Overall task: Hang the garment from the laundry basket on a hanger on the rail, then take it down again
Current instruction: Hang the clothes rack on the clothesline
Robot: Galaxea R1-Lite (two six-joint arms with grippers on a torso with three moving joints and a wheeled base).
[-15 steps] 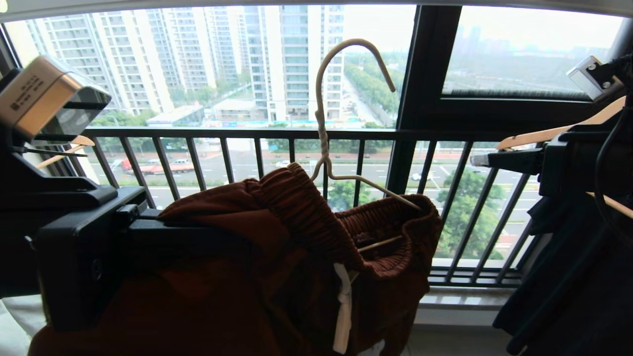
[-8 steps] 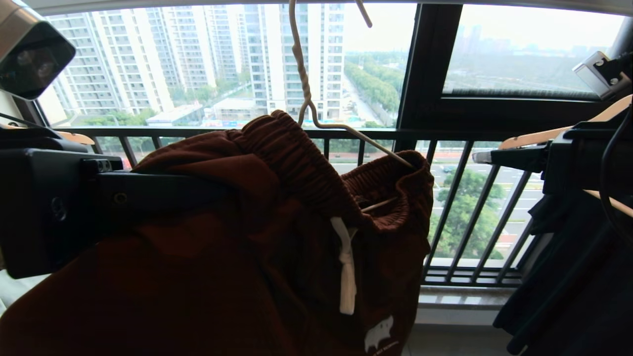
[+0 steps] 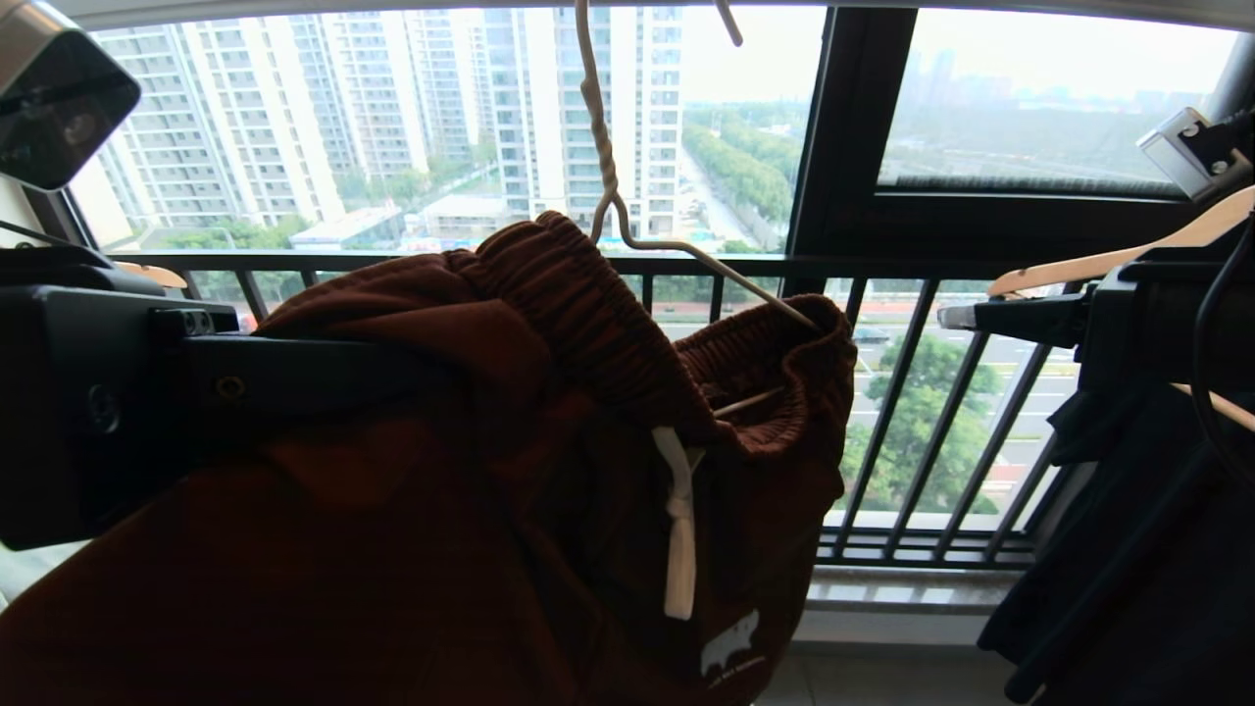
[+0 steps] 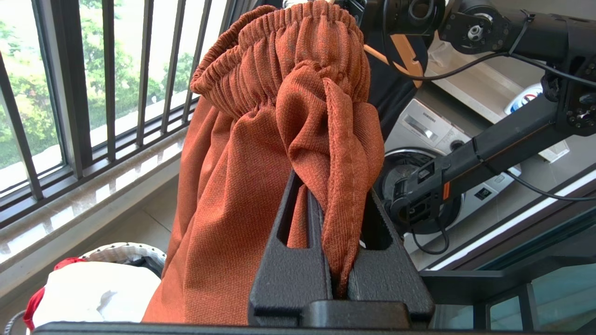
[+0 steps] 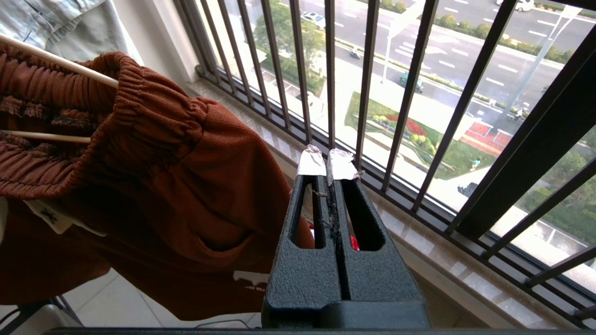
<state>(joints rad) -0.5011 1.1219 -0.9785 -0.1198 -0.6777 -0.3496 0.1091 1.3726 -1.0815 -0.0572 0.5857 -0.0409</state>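
While the garment [image 3: 510, 471] fills the lower centre of the head view, draped on the hanger [image 3: 627, 206], a fold of it is clamped in the left gripper [image 4: 333, 218] fingers. Both have risen since a second ago. At right, the right gripper [image 5: 328, 165] fingers are clenched empty before the balcony railing [image 5: 405, 93].

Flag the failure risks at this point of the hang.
1. The left end effector pinches only a bunched fold of the shorts; the fabric could slip out.
2. The hanger hook runs out of the head view's top, so seating on the rail is unconfirmed.
3. The waistband sits unevenly on the hanger's arm and may slide off.
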